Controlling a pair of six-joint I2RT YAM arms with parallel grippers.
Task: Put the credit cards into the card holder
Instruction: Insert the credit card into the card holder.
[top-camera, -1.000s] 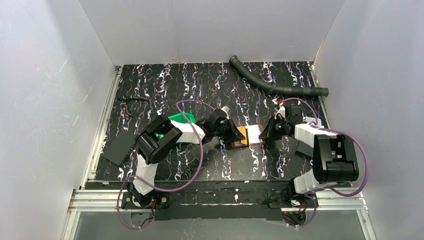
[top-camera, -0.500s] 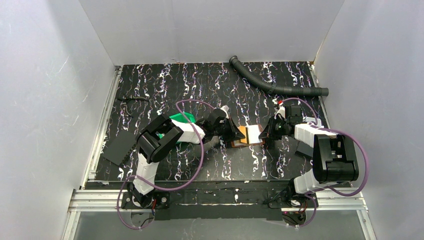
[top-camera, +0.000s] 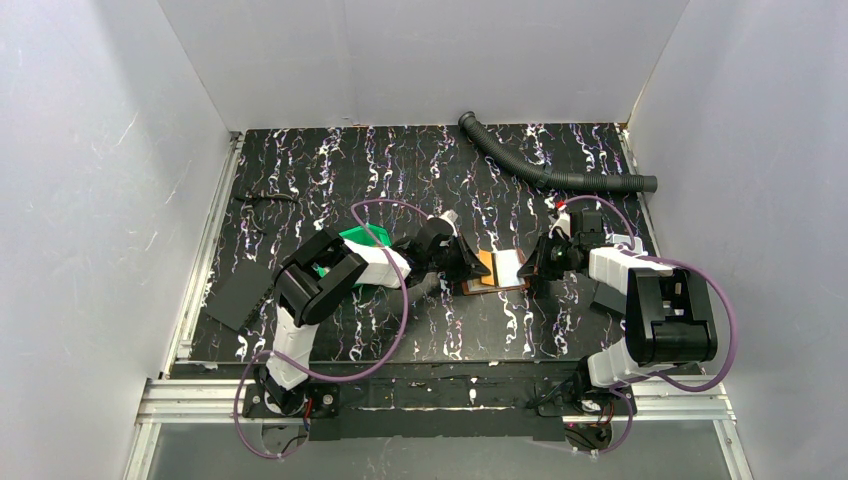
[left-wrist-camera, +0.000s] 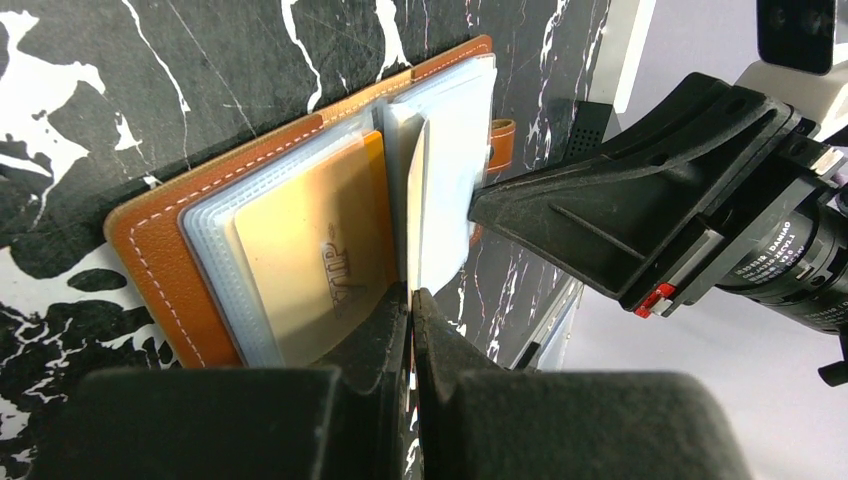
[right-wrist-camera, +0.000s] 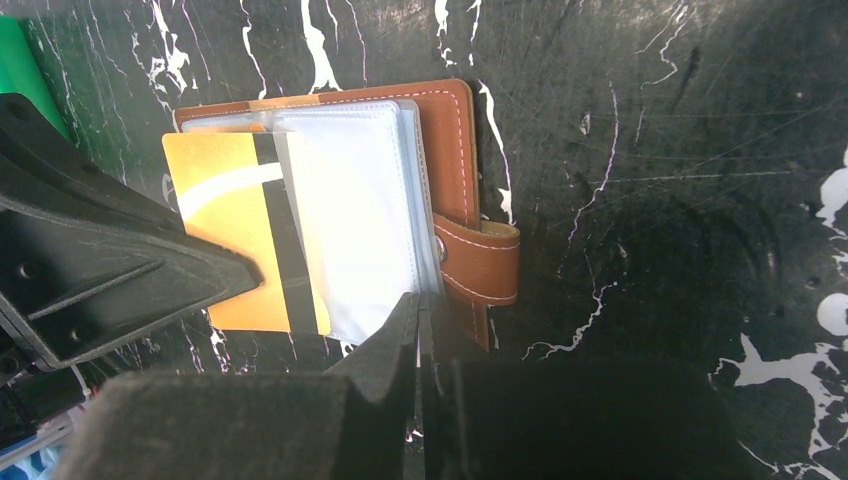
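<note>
Nearly nothing changed in last second. My left hand (left-wrist-camera: 411, 300) pinches card (right-wrist-camera: 225, 230), part under sleeve (right-wrist-camera: 350, 220) of open holder (right-wrist-camera: 455, 150), mid-bench (top-camera: 400, 170). Right hand (right-wrist-camera: 417, 310) closed, tips at sleeve edge. Insertion looks stalled.

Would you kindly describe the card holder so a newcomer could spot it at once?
On the black marbled table, look between the left gripper and right gripper. The card holder lies open there: brown leather, clear sleeves, snap tab, unlike the green bin.

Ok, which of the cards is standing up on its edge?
The card pinched in the left gripper; the tan VIP card lies flat on the open wallet.
</note>
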